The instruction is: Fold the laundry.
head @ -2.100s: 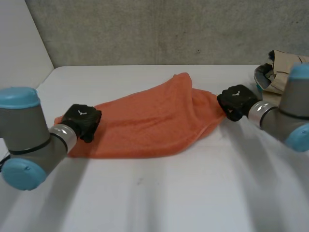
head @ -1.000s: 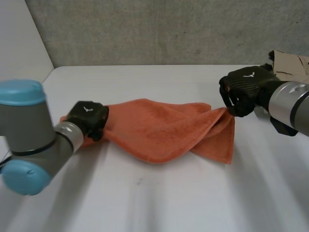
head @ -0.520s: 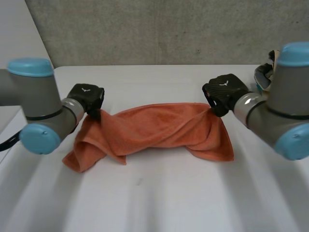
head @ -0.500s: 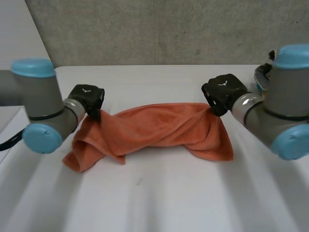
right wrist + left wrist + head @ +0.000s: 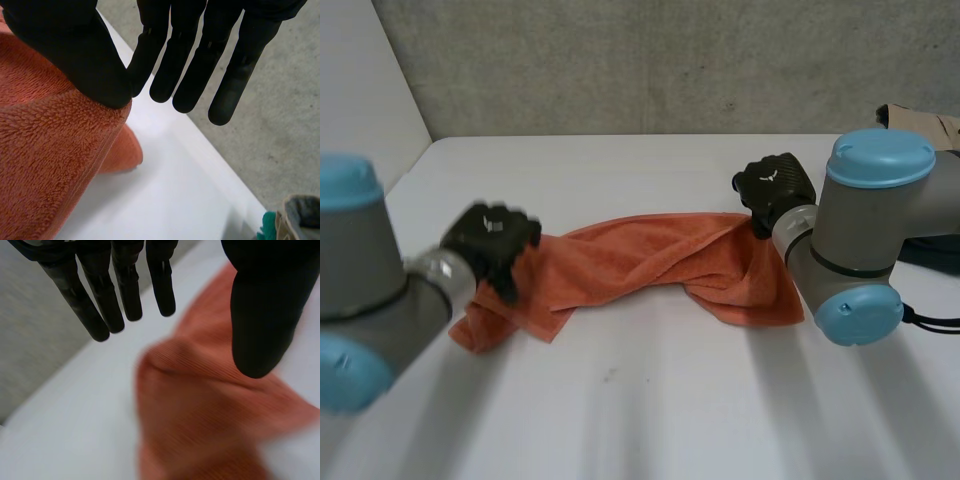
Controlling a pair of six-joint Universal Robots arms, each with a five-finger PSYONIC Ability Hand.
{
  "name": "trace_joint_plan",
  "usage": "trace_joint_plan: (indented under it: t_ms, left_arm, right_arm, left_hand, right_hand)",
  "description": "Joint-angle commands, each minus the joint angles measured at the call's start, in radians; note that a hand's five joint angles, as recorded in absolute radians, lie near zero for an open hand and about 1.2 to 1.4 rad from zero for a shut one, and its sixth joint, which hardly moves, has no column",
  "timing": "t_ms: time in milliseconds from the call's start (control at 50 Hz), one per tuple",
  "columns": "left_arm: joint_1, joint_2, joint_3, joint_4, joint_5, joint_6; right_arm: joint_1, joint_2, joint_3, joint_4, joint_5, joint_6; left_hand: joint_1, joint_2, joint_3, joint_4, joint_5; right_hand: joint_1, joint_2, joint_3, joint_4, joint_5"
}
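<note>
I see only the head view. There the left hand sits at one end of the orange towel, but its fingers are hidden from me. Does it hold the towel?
Observer: No. The left wrist view shows the left hand open, fingers and thumb straight, with the towel below them, not pinched.
Operator: And the right hand?
Observer: Open too. Its fingers are straight and off the towel; only the thumb lies on the towel's edge.
Operator: Is anything beyond its fingertips?
Observer: Yes, a teal bit of cloth beside a beige garment, on the table.
</note>
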Motion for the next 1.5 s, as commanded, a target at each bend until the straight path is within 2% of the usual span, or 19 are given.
trace_joint_plan:
  t_ms: [20,140,260,360,480,540,560,580,600,640,800,920,1040,1160,1280,1320,1420,1440,1500]
  left_arm:
    - [0.028,0.020,-0.254,0.160,0.086,0.064]
    - [0.079,-0.065,-0.234,0.288,0.095,0.090]
    - [0.087,-0.121,-0.183,0.293,0.105,0.089]
    - [0.090,-0.162,-0.143,0.303,0.125,0.094]
    - [0.093,-0.220,-0.103,0.308,0.140,0.100]
    - [0.099,-0.236,-0.086,0.308,0.146,0.104]
    - [0.102,-0.233,-0.083,0.308,0.148,0.104]
    - [0.103,-0.224,-0.077,0.302,0.154,0.100]
    - [0.105,-0.216,-0.076,0.300,0.157,0.098]
    - [0.103,-0.193,-0.080,0.294,0.163,0.091]
    - [0.126,0.003,-0.125,0.150,0.146,-0.052]
    - [0.237,0.146,-0.103,-0.026,0.177,-0.175]
    - [0.353,0.051,0.050,-0.178,0.232,-0.226]
    - [0.298,-0.160,0.307,-0.227,0.207,-0.227]
    - [0.231,-0.271,0.643,-0.077,0.155,-0.281]
    - [0.217,-0.253,0.760,0.058,0.109,-0.336]
    - [0.215,-0.184,0.840,0.338,-0.013,-0.500]
    - [0.211,-0.168,0.836,0.403,-0.023,-0.540]
    - [0.214,-0.150,0.813,0.442,-0.007,-0.574]
  right_arm:
    - [-0.011,-0.002,0.004,0.075,-0.011,0.014]
    - [-0.014,-0.005,0.030,0.102,-0.030,0.023]
    - [-0.020,-0.014,0.063,0.101,-0.041,0.023]
    - [-0.024,-0.024,0.089,0.099,-0.047,0.031]
    - [-0.028,-0.025,0.099,0.099,-0.047,0.037]
    - [-0.031,-0.025,0.104,0.099,-0.047,0.037]
    - [-0.032,-0.024,0.104,0.099,-0.047,0.036]
    - [-0.034,-0.022,0.104,0.098,-0.047,0.033]
    - [-0.035,-0.021,0.104,0.099,-0.047,0.032]
    - [-0.038,-0.021,0.099,0.104,-0.047,0.031]
    - [-0.052,-0.054,0.092,0.206,-0.055,-0.012]
    - [-0.070,-0.123,0.096,0.435,-0.110,-0.219]
    - [-0.090,-0.114,0.070,0.520,-0.104,-0.405]
    - [-0.066,-0.028,-0.055,0.416,-0.075,-0.373]
    - [-0.060,0.019,-0.287,0.130,0.012,-0.236]
    - [-0.061,0.001,-0.367,-0.003,0.057,-0.193]
    - [-0.069,-0.089,-0.405,-0.238,0.094,-0.121]
    - [-0.064,-0.115,-0.396,-0.291,0.088,-0.113]
    - [-0.061,-0.148,-0.365,-0.298,0.063,-0.116]
  left_hand:
    - [0.101,0.114,0.112,0.109,0.108]
    - [0.104,0.117,0.115,0.112,0.111]
    - [0.115,0.129,0.127,0.123,0.123]
    - [0.285,0.299,0.297,0.293,0.293]
    - [0.289,0.302,0.300,0.297,0.296]
    - [0.414,0.428,0.426,0.422,0.422]
    - [0.511,0.524,0.522,0.519,0.518]
    - [0.779,0.793,0.791,0.787,0.786]
    - [0.866,0.879,0.877,0.874,0.873]
    - [0.867,0.880,0.878,0.875,0.874]
    - [0.867,0.880,0.878,0.875,0.874]
    - [0.867,0.880,0.878,0.875,0.874]
    - [0.867,0.880,0.878,0.875,0.874]
    - [0.867,0.880,0.878,0.875,0.874]
    - [0.867,0.880,0.878,0.875,0.874]
    - [0.867,0.880,0.878,0.875,0.874]
    - [0.867,0.880,0.878,0.875,0.874]
    - [0.867,0.880,0.878,0.875,0.874]
    - [0.867,0.880,0.878,0.875,0.874]
  right_hand:
    - [0.262,0.222,0.209,0.203,0.229]
    - [0.262,0.222,0.209,0.203,0.229]
    - [0.262,0.222,0.209,0.203,0.229]
    - [0.262,0.222,0.209,0.203,0.229]
    - [0.262,0.222,0.209,0.203,0.229]
    - [0.262,0.222,0.209,0.203,0.229]
    - [0.262,0.222,0.209,0.203,0.229]
    - [0.262,0.222,0.209,0.203,0.229]
    - [0.262,0.222,0.209,0.203,0.229]
    - [0.262,0.222,0.209,0.203,0.229]
    - [0.262,0.222,0.209,0.203,0.229]
    - [0.262,0.222,0.209,0.203,0.229]
    - [0.262,0.222,0.209,0.203,0.229]
    - [0.262,0.222,0.209,0.203,0.229]
    - [0.262,0.222,0.209,0.203,0.229]
    - [0.262,0.222,0.209,0.203,0.229]
    - [0.262,0.222,0.209,0.203,0.229]
    - [0.262,0.222,0.209,0.203,0.229]
    - [0.262,0.222,0.209,0.203,0.229]
